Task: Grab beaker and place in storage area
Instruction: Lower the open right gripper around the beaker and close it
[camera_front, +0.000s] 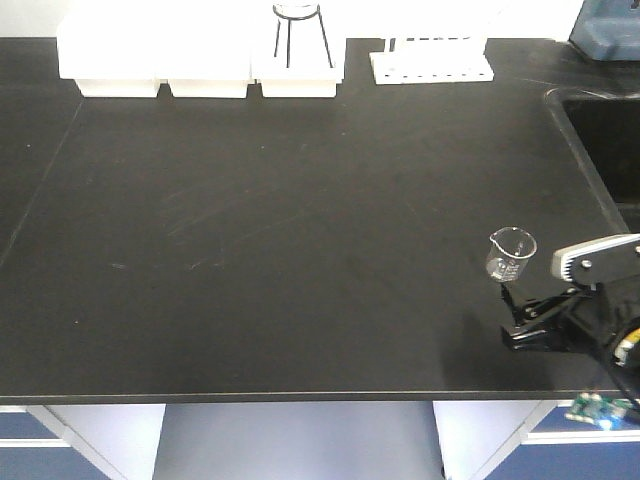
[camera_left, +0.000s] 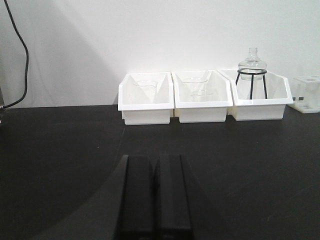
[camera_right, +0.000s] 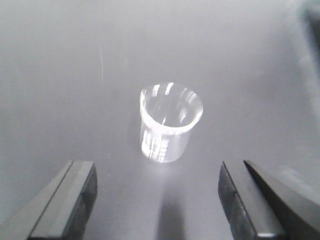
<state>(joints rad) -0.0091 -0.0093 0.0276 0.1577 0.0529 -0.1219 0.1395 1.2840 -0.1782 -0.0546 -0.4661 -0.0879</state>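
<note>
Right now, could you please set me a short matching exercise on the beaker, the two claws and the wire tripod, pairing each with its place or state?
Things:
1. beaker
2. left claw
3. right claw
4. wire tripod

Places or states:
A. open
B. standing in the rightmost white bin
C. upright on the black benchtop
D. shut

Pairs: 1-C, 2-D, 3-A, 4-B.
</note>
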